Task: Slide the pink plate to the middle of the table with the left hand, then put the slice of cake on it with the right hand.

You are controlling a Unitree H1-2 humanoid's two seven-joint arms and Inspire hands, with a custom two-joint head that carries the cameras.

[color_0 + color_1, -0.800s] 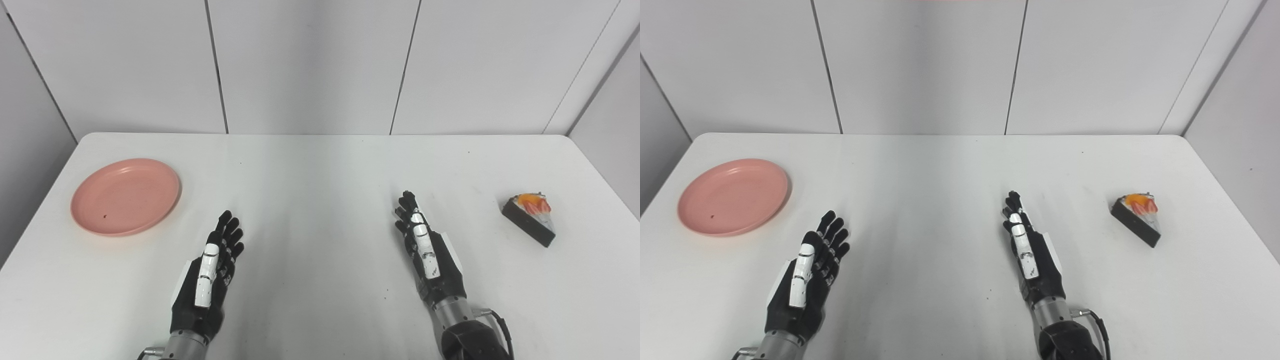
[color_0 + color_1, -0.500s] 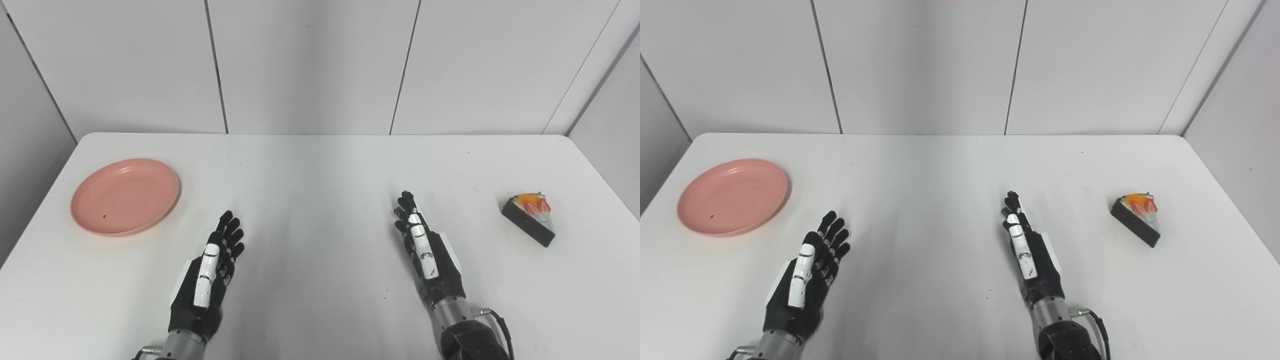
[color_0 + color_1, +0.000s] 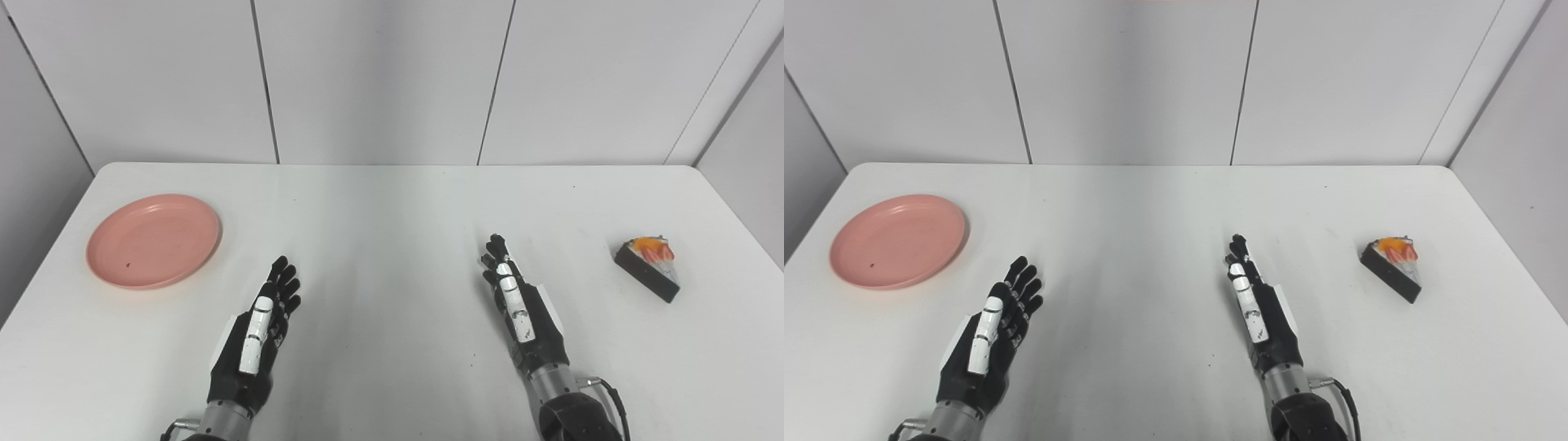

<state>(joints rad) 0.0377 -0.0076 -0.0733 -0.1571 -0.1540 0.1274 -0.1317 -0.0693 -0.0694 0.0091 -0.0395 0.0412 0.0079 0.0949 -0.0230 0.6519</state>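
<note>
From the left eye view, I see my left hand [image 3: 254, 343] low in the frame, left of centre, fingers extended and a little apart, holding nothing, edge-on above the white table [image 3: 392, 202]. The pink plate [image 3: 154, 240] lies up and to the left of it, at the middle left of the frame, apart from the fingertips and untouched; it is near the table's left edge, so I judge the slide has not begun. The left hand is plainly the nearer one to the plate, and the reach I expect runs up-left, then the push runs rightward toward the frame's centre. My right hand [image 3: 520, 306] sits low and right of centre, likewise extended and empty. The slice of cake [image 3: 649, 267] lies to its right and slightly higher, at the middle right of the frame, well apart from the hand. Its long axis runs from upper left to lower right, the fruit-topped face toward the upper side. In the right eye view, the same layout reads shifted leftward: the left hand [image 3: 989, 340] open and idle in the lower left, the pink plate [image 3: 898, 240] up-left of it near the frame's edge; the right hand [image 3: 1262, 312] open below centre, the slice of cake [image 3: 1392, 269] off to its right. Between the two hands the table's middle lies bare, which I take as the plate's destination.
</note>
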